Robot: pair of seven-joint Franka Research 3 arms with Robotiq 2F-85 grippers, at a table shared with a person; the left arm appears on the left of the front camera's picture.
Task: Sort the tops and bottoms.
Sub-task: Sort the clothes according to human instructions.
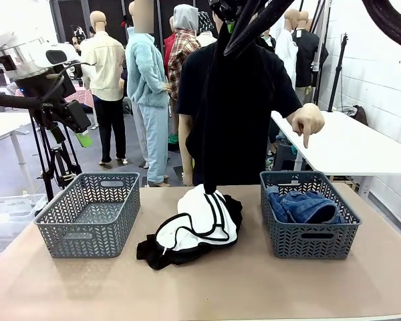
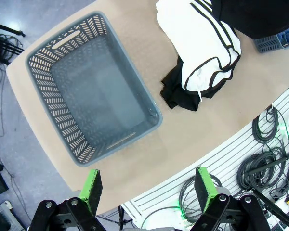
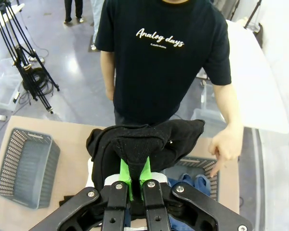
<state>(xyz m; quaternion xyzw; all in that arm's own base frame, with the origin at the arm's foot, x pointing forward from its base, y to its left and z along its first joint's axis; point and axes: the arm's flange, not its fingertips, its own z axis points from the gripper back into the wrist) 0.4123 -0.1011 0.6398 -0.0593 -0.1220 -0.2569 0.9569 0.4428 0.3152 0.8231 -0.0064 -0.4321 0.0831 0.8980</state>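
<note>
My right gripper [image 3: 135,179] is shut on a black garment [image 3: 147,142], held high over the table. In the front view this black garment [image 1: 214,107] hangs in a long strip down to a white and black clothes pile [image 1: 195,226] at the table's middle. The left grey basket [image 1: 87,234] is empty. The right grey basket [image 1: 311,242] holds blue jeans [image 1: 306,206]. A person's hand [image 1: 306,124] points down at the right basket. My left gripper [image 2: 148,188] stands open above the near edge beside the empty basket [image 2: 55,113], with nothing between its green pads [image 2: 91,185].
The person in a black T-shirt [image 3: 164,53] stands at the far side of the table. A white table [image 1: 347,144] is behind on the right. A tripod [image 1: 53,147] stands beyond the left basket. Cables [image 2: 267,159] lie below the table's near edge.
</note>
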